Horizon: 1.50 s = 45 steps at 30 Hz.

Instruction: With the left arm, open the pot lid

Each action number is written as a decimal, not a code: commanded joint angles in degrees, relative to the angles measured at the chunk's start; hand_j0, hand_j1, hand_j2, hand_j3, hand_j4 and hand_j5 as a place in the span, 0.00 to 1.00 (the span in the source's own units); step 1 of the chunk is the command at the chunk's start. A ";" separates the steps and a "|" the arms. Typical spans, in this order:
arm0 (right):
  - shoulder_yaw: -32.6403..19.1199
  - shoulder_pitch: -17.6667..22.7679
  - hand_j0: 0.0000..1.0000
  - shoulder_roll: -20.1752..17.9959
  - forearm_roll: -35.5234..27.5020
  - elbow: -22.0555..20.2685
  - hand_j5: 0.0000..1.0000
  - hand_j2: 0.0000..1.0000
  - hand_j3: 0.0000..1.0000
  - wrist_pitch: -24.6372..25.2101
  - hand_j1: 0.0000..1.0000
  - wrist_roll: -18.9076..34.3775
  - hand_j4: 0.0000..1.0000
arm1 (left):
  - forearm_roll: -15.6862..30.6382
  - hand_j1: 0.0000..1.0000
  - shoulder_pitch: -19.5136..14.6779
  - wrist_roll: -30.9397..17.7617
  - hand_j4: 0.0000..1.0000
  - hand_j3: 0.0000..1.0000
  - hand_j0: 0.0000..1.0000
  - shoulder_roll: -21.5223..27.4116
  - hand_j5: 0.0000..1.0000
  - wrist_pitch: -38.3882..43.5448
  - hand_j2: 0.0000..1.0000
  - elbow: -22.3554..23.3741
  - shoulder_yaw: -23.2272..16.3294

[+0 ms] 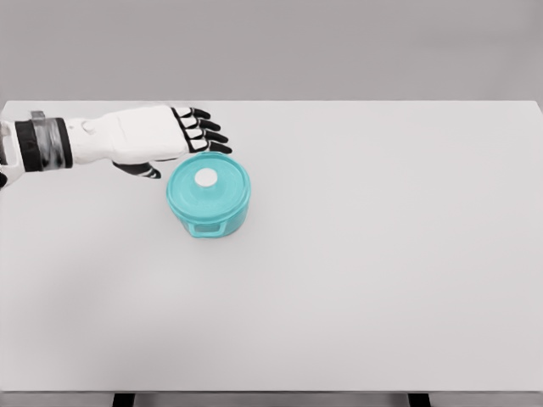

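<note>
Teal all over, the pot (209, 206) sits on the white desk (382, 254), left of the middle and somewhat nearer the far edge than the near one, with its lid (208, 184) seated and a small white knob (206, 177) at the lid's centre. From the left edge the left hand (148, 136) reaches in, lying just beyond the pot on its far-left side; its dark-tipped fingers (206, 125) are stretched out and a little spread, holding nothing, and the thumb (144, 170) hangs on the side nearest the lid's rim. Whether any fingertip touches the lid I cannot tell from here, though they look just apart from it. The right arm is nowhere to be seen. As I judge it, the reach is not finished: the hand has to come over the lid's centre so that the knob lies between thumb and fingers, not merely under the palm. A good grasp would pinch that knob squarely before lifting, and the lift should go straight up, since a sideways pull could drag the light pot across the smooth desk or tip it. Closing too early on the rim would likely slip.
</note>
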 commanded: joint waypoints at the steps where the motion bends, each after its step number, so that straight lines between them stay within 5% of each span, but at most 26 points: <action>1: -0.01 0.00 1.00 0.00 -0.02 -0.01 1.00 1.00 1.00 0.00 1.00 0.01 1.00 | -0.85 1.00 0.00 0.02 1.00 1.00 1.00 -0.69 1.00 0.10 1.00 0.07 -0.65; 12: -0.01 0.00 1.00 0.00 -0.02 -0.01 1.00 1.00 1.00 0.00 1.00 0.01 1.00 | -1.72 1.00 -0.44 0.02 1.00 1.00 1.00 -7.46 1.00 0.10 1.00 8.07 -2.85; 15: -0.01 0.00 1.00 0.00 -0.02 -0.01 1.00 1.00 1.00 0.00 1.00 0.01 1.00 | -0.67 1.00 -5.36 0.46 1.00 1.00 1.00 -7.45 1.00 0.10 1.00 8.16 -9.44; 21: -0.01 0.00 1.00 0.00 -0.02 -0.01 1.00 1.00 1.00 0.00 1.00 0.01 1.00 | -0.14 1.00 -8.09 0.46 1.00 1.00 1.00 -7.46 1.00 0.10 1.00 9.22 -13.57; 27: -0.01 0.00 1.00 0.00 -0.02 -0.01 1.00 1.00 1.00 0.00 1.00 0.01 1.00 | -0.23 0.99 -8.35 0.11 0.99 0.99 0.99 -7.19 0.99 0.10 0.99 9.30 -13.92; 31: -0.01 0.00 1.00 0.00 -0.02 -0.01 1.00 1.00 1.00 0.00 1.00 0.01 1.00 | -0.41 0.81 -8.70 0.11 0.81 0.81 0.81 -7.28 0.81 0.10 0.81 9.22 -14.36; 45: -0.01 0.00 1.00 0.00 -0.02 -0.01 1.00 1.00 1.00 0.00 1.00 0.01 1.00 | -0.41 0.81 -9.49 0.11 0.81 0.81 0.81 -7.45 0.81 0.10 0.81 9.39 -16.47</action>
